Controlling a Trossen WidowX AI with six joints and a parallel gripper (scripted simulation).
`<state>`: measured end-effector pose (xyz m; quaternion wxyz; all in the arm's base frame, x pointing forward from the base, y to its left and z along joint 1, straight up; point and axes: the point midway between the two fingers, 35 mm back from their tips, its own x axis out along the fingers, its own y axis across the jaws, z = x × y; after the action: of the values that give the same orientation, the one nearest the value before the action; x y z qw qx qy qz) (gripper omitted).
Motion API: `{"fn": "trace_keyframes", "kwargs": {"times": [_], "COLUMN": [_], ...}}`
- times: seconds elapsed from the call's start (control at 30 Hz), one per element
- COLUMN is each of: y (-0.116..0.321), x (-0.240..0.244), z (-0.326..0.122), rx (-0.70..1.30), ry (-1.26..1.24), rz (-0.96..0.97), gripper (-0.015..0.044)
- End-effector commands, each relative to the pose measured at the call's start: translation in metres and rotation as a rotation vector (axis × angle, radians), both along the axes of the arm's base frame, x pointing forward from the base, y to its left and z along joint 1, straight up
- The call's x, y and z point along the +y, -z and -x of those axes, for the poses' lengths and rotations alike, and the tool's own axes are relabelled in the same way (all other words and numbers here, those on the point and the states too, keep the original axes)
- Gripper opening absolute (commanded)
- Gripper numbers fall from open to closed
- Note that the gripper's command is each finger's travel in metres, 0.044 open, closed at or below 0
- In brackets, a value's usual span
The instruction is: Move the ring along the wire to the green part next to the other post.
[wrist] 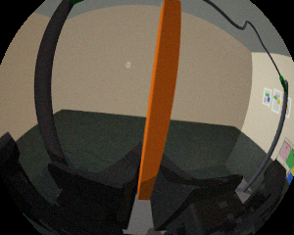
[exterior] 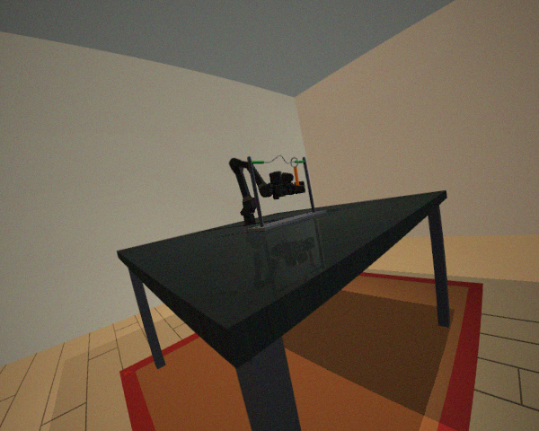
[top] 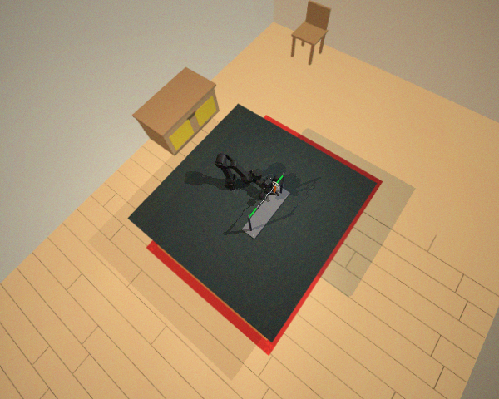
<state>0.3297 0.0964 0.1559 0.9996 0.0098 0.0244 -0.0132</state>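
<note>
the gripper (top: 276, 193) (exterior: 299, 187) (wrist: 146, 147) grips the orange handle (top: 274, 189) (exterior: 296, 175) (wrist: 163, 93); likely late in the carry, ease the ring (top: 272, 184) (exterior: 290, 162) fully onto the green part nearest the gripper (top: 280, 178) (exterior: 300, 161) (wrist: 146, 147).

the near post (exterior: 254, 192) and far post (exterior: 309, 185) flank the gripper (top: 274, 194) (exterior: 301, 187) (wrist: 146, 147); wire (exterior: 279, 156) above.

One black, multi-jointed robot arm (top: 238, 170) (exterior: 240, 180): base section upright, upper links raised to a high bent elbow, forearm sloping down from it. One bulky black wrist section, carried low at the forearm's end, roughly level. One black parallel-jaw gripper (top: 275, 193) (exterior: 298, 186) (wrist: 146, 147), extending roughly level beyond the wrist; two dark, angular fingers, closed on an orange handle.
</note>
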Motion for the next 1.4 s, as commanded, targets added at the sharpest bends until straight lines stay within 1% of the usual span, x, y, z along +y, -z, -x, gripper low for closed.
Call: {"fn": "trace_keyframes", "kwargs": {"times": [0.0,0.67,1.1,1.37], "y": [-0.002,-0.002,0.012,0.012], "x": [0.005,0.024,0.024,0.024], "z": [-0.001,-0.001,-0.001,-0.001], "rx": [-0.006,-0.005,-0.005,-0.005], "ry": [0.006,0.013,0.013,0.013], "rz": [0.008,0.009,0.009,0.009], "gripper": [-0.015,-0.015,-0.015,-0.015]}}
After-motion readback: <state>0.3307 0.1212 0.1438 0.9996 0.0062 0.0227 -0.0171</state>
